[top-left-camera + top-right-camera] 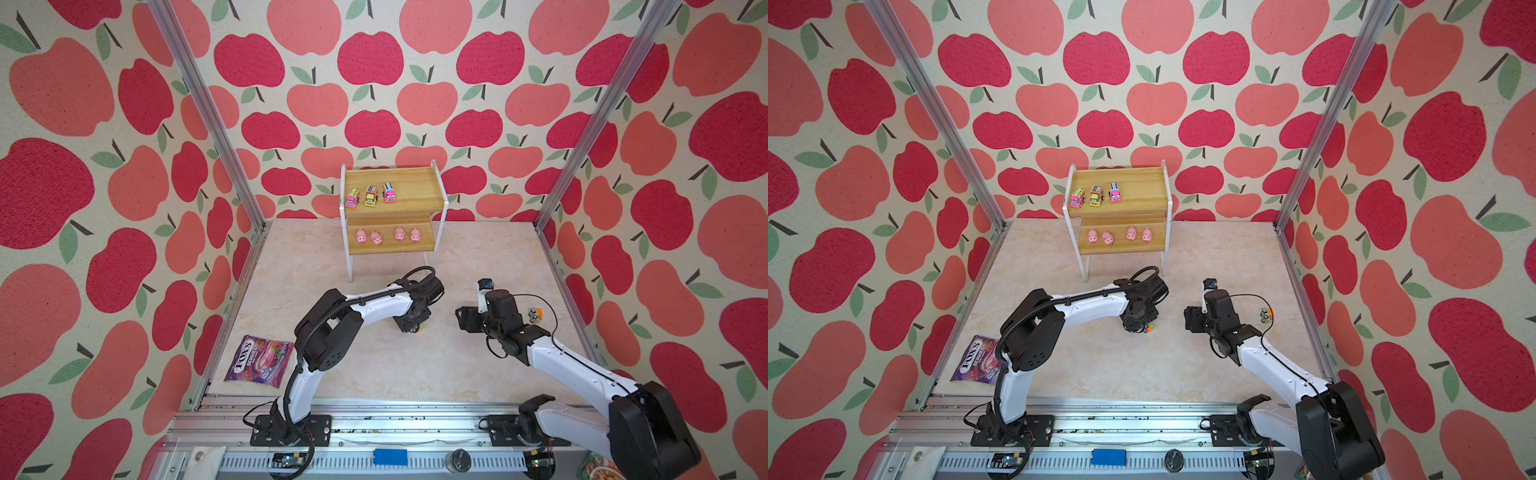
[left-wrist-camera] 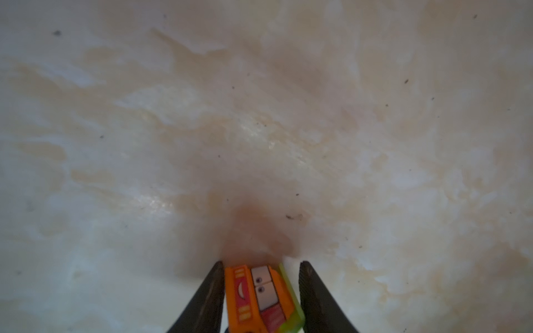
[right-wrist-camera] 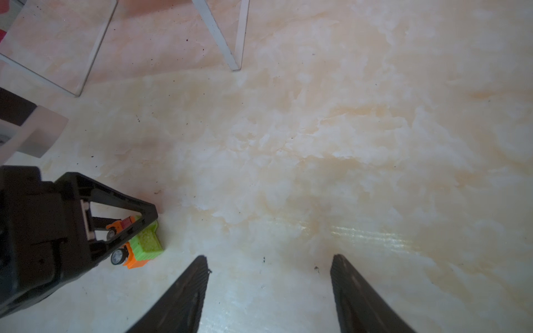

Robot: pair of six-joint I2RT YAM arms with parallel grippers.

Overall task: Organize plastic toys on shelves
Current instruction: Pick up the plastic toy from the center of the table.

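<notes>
Left claw (image 2: 261,263) low over the tabletop (image 1: 415,374), in front of the shelves (image 1: 415,206). Narrow, pinched on the orange-green truck (image 2: 253,297): one finger (image 2: 210,294) flat against the orange side, the other meeting the green edge lower down, with a thin gap at its tip. In the right wrist view, tipped on its side with the wheels showing, right at the tabletop; hard to tell whether touching it. In both top views, only a bit of orange peeking out under the claw.

Right claw (image 3: 269,258) wide open with nothing in it, over bare tabletop, a little apart from the left claw.

On the top board, toward the left end, three in a row: pink truck (image 1: 352,198), yellow-green truck (image 1: 370,195), blue-pink truck (image 1: 389,192). On the lower board, side by side: far-left pig (image 1: 361,237), second pig (image 1: 376,238), third pig (image 1: 399,234), far-right pig (image 1: 415,235).

Purple snack packet (image 1: 259,360) flat on the tabletop by the left arm's base, partly hidden behind the arm. Near the right arm, by the side rail, a small thing (image 1: 534,314) with grey round bits and some orange; too small to tell what.
</notes>
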